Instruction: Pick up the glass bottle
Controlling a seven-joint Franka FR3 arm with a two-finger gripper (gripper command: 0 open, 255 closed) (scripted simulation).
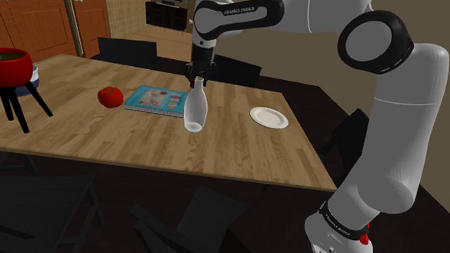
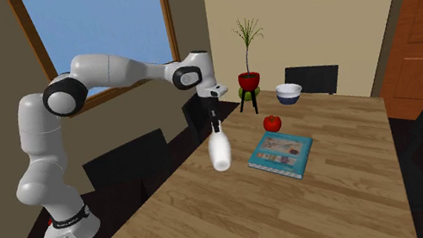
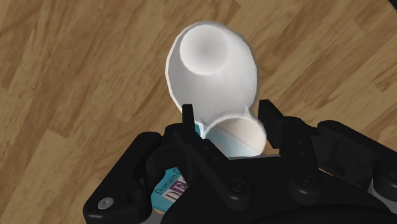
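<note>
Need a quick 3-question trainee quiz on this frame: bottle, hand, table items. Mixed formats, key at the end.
1. Shoulder view: what lies between the tomato and the bottle? A mug; B book; C spoon.
2. True or false: the hand clasps the bottle around its wide body.
3. Shoulder view: on which side of the bottle is the plate?
Key: 1 B. 2 False, it is at the neck. 3 Right.

A red fruit (image 1: 110, 96), a book (image 1: 155, 100) and a white plate (image 1: 268, 116) lie on the wooden table (image 1: 238, 155).
</note>
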